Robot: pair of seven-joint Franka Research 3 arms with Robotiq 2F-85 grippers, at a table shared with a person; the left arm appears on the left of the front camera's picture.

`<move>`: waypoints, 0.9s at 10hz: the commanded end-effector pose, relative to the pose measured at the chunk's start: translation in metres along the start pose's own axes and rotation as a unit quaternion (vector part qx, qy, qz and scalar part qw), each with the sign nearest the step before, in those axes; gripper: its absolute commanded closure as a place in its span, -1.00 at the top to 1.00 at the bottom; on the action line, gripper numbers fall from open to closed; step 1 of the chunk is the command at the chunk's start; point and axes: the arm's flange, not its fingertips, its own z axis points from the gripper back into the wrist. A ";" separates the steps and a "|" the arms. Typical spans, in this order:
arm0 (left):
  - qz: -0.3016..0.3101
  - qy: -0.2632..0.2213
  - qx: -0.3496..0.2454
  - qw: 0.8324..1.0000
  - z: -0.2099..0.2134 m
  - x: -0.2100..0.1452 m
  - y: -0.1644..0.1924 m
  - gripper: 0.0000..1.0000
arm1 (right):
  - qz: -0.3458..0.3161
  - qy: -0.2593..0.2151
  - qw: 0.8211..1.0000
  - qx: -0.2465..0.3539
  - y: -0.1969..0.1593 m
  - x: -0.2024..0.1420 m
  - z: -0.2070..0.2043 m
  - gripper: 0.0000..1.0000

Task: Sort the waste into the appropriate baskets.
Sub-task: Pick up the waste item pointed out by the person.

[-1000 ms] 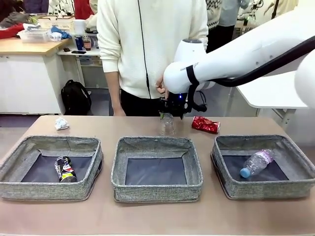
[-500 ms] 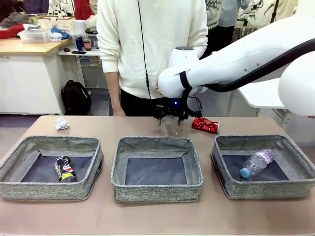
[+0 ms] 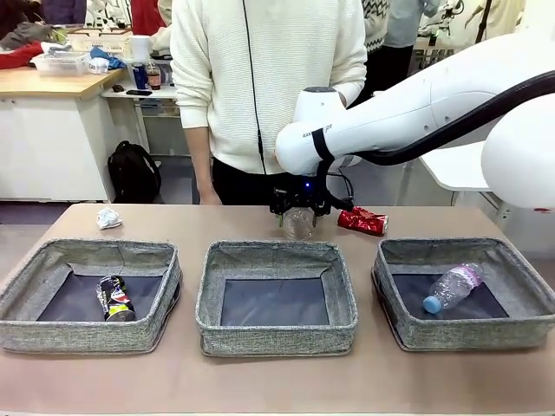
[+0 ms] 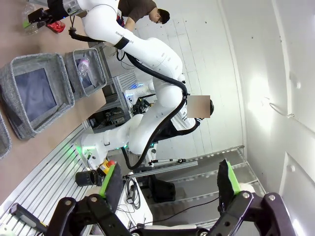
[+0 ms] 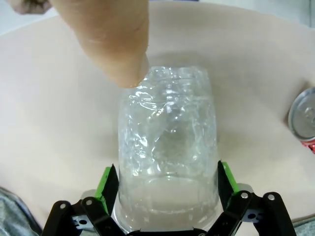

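A clear bottle [image 3: 297, 225] stands on the desk [image 3: 277, 381] just behind the far rim of the middle basket [image 3: 276, 251]. The right arm [image 3: 408, 108] reaches in to it from the right. The right jaws stand apart, one green pad on each side of the bottle [image 5: 167, 142] and very close to its walls; I cannot tell whether they touch. A person's finger [image 5: 115, 44] hangs above the desk and, in the right wrist view, overlaps the bottle's end farthest from the jaws.

The red can [image 3: 362, 220] lies behind the middle basket's far right corner, with a strip of bare desk between it and the bottle. The left basket [image 3: 87, 253] and the right basket [image 3: 464, 247] flank the middle one across narrow gaps. The left basket holds a dark can [image 3: 114, 298]; the right holds a second bottle [image 3: 453, 287] on its side. A paper wad [image 3: 108, 217] lies well to the left of the middle basket, behind the left basket's far rim.

The left jaws are apart with open air between them, well away from the middle basket [image 4: 34, 93].
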 end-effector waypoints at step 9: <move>-0.011 -0.001 -0.012 1.000 -0.001 0.000 -0.002 1.00 | -0.007 0.020 1.000 -0.021 0.001 0.004 0.000 -1.00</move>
